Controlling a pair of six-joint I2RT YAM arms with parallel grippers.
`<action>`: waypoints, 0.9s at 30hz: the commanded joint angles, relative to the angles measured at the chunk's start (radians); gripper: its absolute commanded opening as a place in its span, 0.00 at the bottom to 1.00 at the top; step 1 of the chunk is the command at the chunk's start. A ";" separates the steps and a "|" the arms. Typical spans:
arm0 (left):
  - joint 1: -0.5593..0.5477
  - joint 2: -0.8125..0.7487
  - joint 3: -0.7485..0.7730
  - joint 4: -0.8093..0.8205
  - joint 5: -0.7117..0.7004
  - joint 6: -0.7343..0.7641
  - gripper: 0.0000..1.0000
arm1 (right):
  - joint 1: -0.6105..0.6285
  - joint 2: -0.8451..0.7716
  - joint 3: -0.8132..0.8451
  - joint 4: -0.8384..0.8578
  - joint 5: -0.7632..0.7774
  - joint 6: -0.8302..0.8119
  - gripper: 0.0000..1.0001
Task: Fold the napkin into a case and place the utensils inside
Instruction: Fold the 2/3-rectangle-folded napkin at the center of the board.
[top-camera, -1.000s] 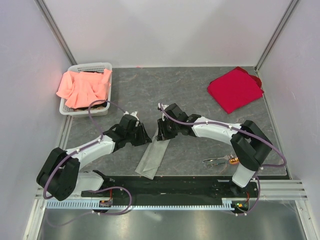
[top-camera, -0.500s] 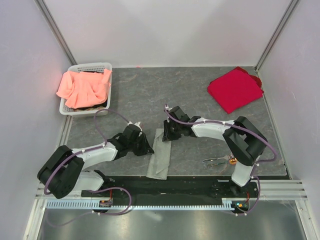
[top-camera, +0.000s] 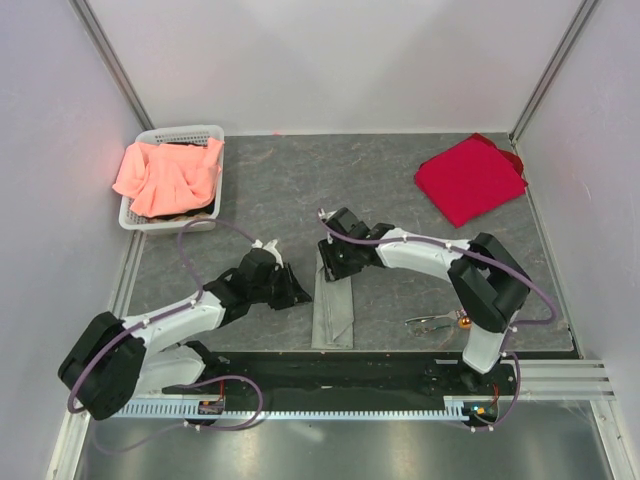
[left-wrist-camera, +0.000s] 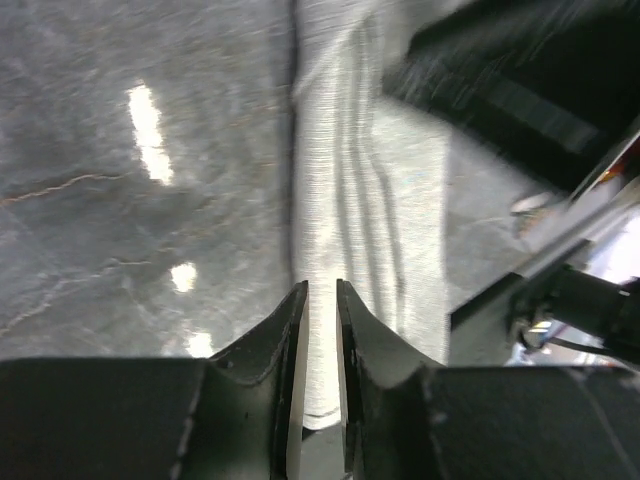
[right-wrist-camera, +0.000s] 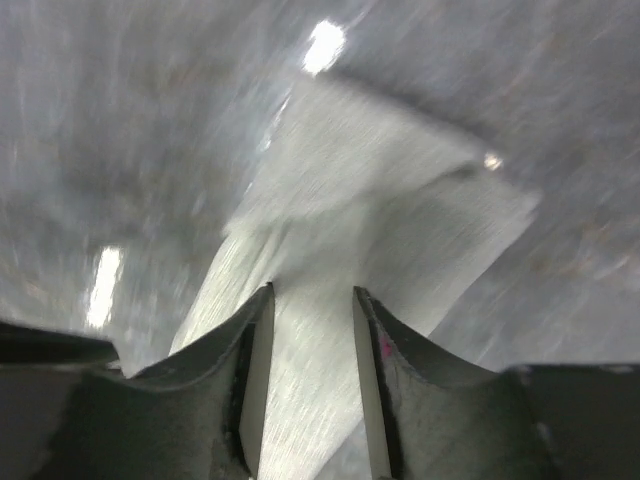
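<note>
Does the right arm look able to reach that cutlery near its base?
Probably yes: the utensils lie uncovered on the table beside its base, though the right gripper is now at the napkin.

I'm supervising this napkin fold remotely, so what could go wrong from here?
1. The right hand straddles the napkin's far end; lifting away could drag the folds open.
2. The left hand sits low at the napkin's left edge and might skew it.
3. The utensils lie close to the right arm's base, an awkward reach.
</note>
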 joint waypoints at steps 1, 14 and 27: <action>-0.007 -0.040 -0.042 0.005 0.035 -0.067 0.24 | 0.115 -0.071 0.020 -0.148 0.075 0.010 0.46; -0.117 0.067 -0.070 0.124 0.035 -0.129 0.29 | 0.227 -0.143 -0.047 -0.177 0.164 0.168 0.51; -0.140 0.067 -0.107 0.158 0.017 -0.161 0.19 | 0.293 -0.079 -0.059 -0.163 0.219 0.215 0.47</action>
